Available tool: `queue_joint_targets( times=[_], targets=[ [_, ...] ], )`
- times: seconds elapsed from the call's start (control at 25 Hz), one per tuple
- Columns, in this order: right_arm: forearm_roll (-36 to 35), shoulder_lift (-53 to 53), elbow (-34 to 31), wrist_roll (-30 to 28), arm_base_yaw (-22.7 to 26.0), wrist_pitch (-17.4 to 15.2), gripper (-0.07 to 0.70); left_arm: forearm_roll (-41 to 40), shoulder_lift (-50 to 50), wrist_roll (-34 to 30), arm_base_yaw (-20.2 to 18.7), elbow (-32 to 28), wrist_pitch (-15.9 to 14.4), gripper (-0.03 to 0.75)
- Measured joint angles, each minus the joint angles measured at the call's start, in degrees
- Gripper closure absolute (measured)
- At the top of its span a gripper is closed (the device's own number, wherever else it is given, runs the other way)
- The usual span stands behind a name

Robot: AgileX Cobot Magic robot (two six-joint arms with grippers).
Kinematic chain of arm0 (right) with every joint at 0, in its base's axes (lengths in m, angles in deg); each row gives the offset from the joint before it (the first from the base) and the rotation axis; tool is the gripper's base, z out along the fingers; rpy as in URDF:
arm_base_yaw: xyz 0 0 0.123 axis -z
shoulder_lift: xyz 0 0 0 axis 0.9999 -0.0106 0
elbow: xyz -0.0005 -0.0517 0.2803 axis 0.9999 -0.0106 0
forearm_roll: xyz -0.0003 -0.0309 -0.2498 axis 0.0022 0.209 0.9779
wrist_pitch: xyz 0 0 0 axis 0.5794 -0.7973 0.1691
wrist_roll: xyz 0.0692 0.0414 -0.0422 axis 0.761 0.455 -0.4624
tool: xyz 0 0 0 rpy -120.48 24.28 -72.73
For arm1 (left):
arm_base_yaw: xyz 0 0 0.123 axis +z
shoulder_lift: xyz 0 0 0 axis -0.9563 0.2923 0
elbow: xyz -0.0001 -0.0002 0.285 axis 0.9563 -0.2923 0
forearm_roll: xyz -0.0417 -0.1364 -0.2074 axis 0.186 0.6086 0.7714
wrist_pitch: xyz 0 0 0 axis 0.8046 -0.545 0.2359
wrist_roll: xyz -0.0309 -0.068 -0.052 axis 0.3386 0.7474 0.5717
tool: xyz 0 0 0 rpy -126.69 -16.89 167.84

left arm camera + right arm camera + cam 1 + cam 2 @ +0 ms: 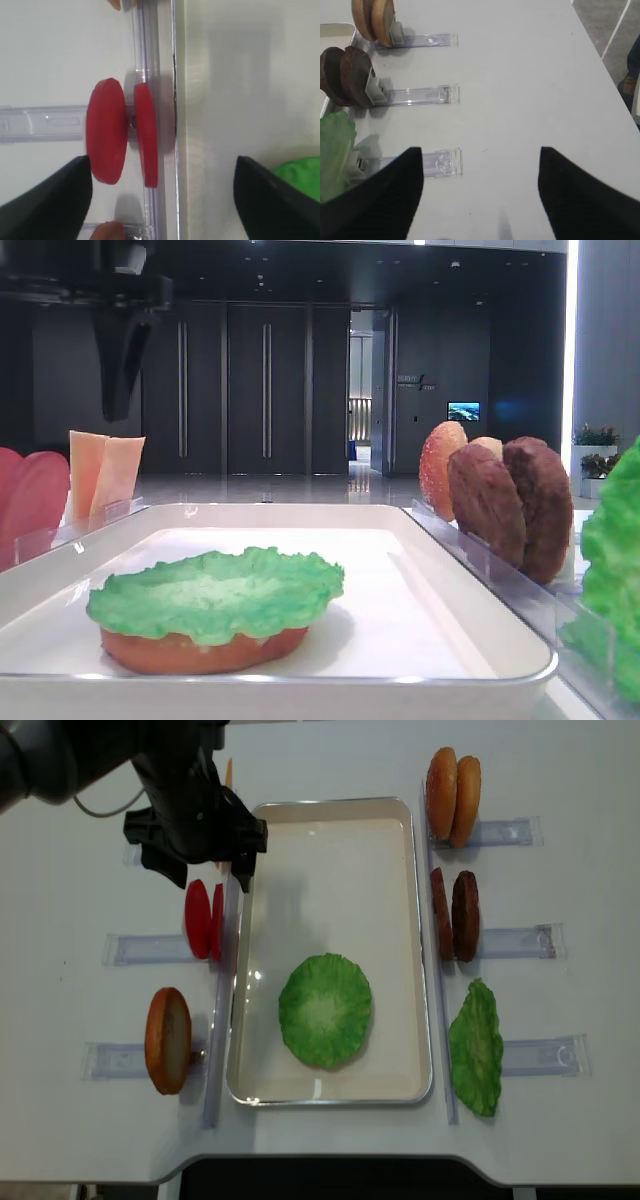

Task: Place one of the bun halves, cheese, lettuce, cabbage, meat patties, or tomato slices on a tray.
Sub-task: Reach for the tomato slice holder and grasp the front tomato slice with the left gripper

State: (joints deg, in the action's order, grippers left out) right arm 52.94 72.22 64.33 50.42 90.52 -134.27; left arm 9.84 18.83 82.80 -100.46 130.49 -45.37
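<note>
Because the tomato slices (106,131) look stiff, light and smooth, pinch one across its flat faces with your wide-open, empty left gripper (162,200).

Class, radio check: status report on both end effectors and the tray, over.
Left end effector open over tomato slices, empty. Right end effector open, empty. Lettuce already on tray. Nothing blocking.
</note>
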Motion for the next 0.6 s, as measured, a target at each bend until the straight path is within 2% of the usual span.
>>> queue_joint_targets(
  times=[0.2, 0.6],
  targets=[
    [0.00, 0.00, 0.00, 0.00, 0.00, 0.00, 0.165, 0.24, 2.44, 0.07, 0.00, 0.00, 1.27, 0.059],
    [0.00, 0.00, 0.00, 0.00, 0.00, 0.00, 0.165, 1.58, 5.92, -0.46, 0.00, 0.00, 1.32, 0.067]
  ],
)
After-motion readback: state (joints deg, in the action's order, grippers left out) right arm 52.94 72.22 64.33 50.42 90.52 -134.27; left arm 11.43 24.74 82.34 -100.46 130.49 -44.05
